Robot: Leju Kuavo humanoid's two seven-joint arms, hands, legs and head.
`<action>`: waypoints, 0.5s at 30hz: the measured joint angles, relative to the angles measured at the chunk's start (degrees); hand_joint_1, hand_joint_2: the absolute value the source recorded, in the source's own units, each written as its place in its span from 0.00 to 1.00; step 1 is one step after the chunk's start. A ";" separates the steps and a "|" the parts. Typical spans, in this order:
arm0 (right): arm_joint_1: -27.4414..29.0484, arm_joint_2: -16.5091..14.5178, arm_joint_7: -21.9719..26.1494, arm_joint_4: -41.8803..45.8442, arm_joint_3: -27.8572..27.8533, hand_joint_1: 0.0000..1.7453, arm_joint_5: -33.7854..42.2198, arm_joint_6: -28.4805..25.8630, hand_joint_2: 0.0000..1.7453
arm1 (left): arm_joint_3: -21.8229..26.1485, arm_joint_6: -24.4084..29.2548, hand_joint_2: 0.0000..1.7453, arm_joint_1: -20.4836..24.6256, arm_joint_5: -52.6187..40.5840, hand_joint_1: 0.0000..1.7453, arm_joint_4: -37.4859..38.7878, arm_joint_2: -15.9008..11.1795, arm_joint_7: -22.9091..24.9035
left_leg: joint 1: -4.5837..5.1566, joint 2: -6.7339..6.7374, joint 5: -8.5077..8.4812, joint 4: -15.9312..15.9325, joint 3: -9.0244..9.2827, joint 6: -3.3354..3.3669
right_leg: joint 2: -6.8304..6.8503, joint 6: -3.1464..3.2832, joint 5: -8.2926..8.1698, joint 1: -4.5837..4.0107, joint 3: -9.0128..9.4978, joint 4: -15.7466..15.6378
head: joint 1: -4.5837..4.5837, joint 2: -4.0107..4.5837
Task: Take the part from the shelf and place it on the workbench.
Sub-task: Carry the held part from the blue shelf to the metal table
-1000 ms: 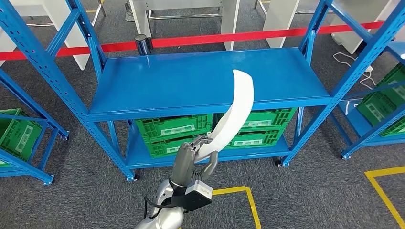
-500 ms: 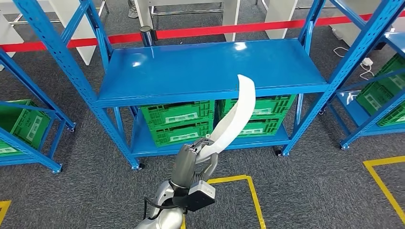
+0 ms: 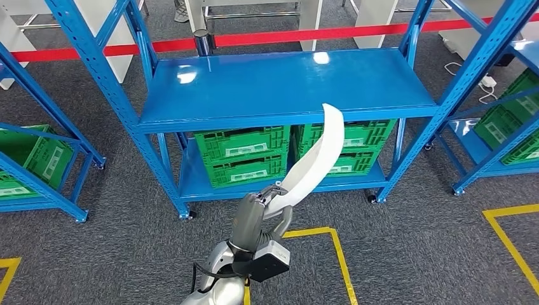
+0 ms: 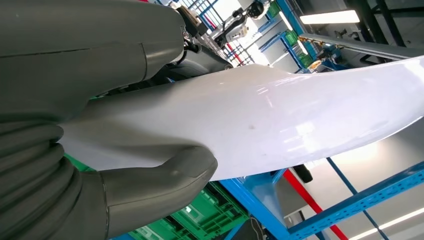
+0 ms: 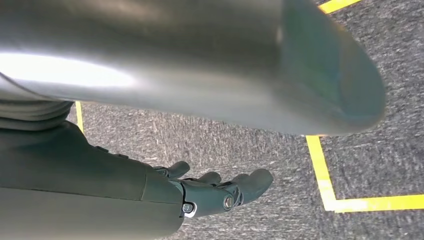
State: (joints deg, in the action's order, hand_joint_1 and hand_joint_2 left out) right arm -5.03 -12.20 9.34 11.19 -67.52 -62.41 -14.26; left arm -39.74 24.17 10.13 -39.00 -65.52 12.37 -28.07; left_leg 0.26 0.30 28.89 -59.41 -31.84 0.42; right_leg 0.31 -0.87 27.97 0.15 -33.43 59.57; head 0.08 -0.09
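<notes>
Item: white part (image 3: 316,157), gripped by my left robot hand (image 3: 264,204); right robot hand (image 5: 220,192) slack, holding nothing. I'd carry it level.

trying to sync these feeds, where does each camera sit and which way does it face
Head view: high on the body, looking forward and down at the blue metal shelf rack; shows the left hand holding the long curved white plastic part.
Left wrist view: behind the left hand, looking along the white part.
Right wrist view: on the hanging arm, facing grey carpet; shows the right hand.
Head and left wrist views share part and rack.
</notes>
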 joint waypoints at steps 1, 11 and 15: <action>0.02 -0.05 -0.07 -0.01 0.00 0.00 -0.14 0.14 0.00 | 0.00 -0.04 1.00 0.01 -0.18 1.00 0.06 -0.01 0.16 | -0.03 0.00 -0.22 0.08 -0.10 -0.39 | 0.00 0.35 -0.31 0.04 -0.17 -0.19 | 0.00 0.00; -0.16 -0.94 0.00 -0.04 0.00 0.00 0.18 0.37 0.00 | 0.00 -1.55 1.00 -0.07 -1.52 1.00 0.81 -0.33 2.02 | -0.71 -0.19 7.25 -8.10 0.11 -2.27 | 0.38 1.49 -4.90 0.58 -5.03 -0.80 | 0.80 0.00; -0.17 -1.20 0.33 -0.04 -0.02 0.00 0.55 0.73 0.00 | -0.04 -2.21 1.00 0.23 -1.78 1.00 0.94 -0.16 2.03 | -0.15 -0.37 4.17 1.52 4.97 -0.86 | 0.36 -0.03 -7.07 0.59 -6.13 -0.86 | 1.27 0.00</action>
State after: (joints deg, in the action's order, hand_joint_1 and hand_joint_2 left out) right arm -5.20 -13.40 9.67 11.15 -67.54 -61.85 -13.53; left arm -39.77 21.96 10.35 -40.78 -64.58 12.21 -26.04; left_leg 0.11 -0.07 33.06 -57.89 -26.87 -0.44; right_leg 0.67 -0.89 20.90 0.74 -39.56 58.71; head 1.35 -0.09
